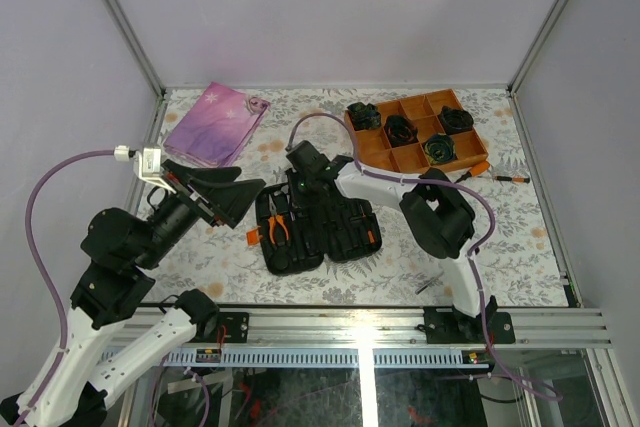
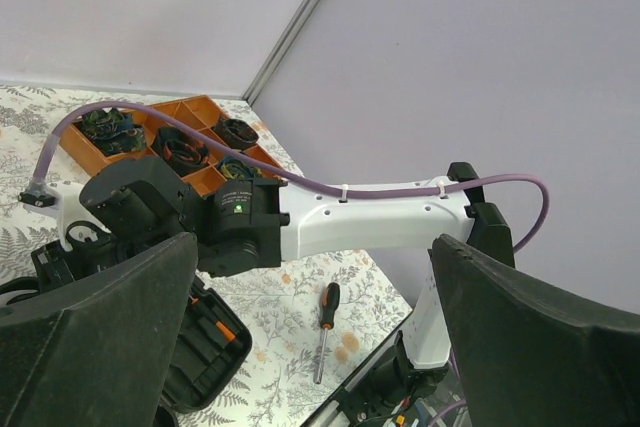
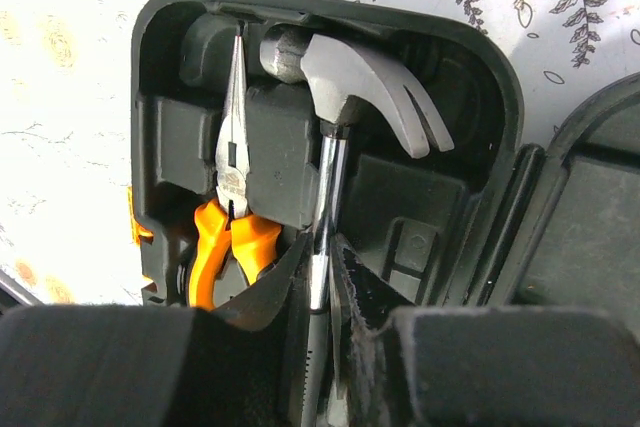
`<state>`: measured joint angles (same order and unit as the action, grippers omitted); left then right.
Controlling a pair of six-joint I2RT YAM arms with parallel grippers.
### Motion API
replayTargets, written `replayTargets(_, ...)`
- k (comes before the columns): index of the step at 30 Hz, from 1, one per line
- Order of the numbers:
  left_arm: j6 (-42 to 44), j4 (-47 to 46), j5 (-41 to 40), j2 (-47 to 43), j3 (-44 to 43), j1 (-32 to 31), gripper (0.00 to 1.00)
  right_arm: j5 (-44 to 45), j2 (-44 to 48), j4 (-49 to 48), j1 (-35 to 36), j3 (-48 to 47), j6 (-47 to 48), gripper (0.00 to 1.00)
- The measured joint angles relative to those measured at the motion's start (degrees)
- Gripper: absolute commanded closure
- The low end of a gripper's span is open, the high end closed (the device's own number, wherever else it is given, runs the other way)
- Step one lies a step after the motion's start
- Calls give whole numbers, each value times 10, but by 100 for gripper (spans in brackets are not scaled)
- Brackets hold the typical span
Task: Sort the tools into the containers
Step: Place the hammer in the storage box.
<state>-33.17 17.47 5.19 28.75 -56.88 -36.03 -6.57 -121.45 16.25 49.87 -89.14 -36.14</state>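
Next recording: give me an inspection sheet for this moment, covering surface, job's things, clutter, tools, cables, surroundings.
Surface: floral table cover, flat, nothing spilled.
Job's things: black case lies open; pliers seated in it; hammer head inside it; one screwdriver loose near the right arm's base; thin drivers loose beside the orange tray.
Clutter: pink pouch far left; orange tray holding black bundles.
Tools: left tool open, empty, raised off the surface; right tool shut on the hammer's shaft.
Cables: purple cable loops off the left arm; second cable tied along the right arm.
Surroundings: pale walls, metal frame posts; nothing else seen.
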Motion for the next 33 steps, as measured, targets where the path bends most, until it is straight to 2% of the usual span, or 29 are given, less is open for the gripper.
replayTargets(6, 3, 3, -15, 0, 0, 0, 0, 5, -11, 29, 1, -25, 6, 93)
replayTargets(8, 7, 10, -32, 0, 0, 0, 0, 11, -13, 42, 2, -34, 7, 99)
replayTargets(28, 0, 118, -138, 39, 2, 0, 0, 24, -24, 63, 9, -42, 2, 100)
replayTargets(33, -12, 153, -162, 77, 2, 0, 0, 35, -32, 80, 13, -57, 3, 100)
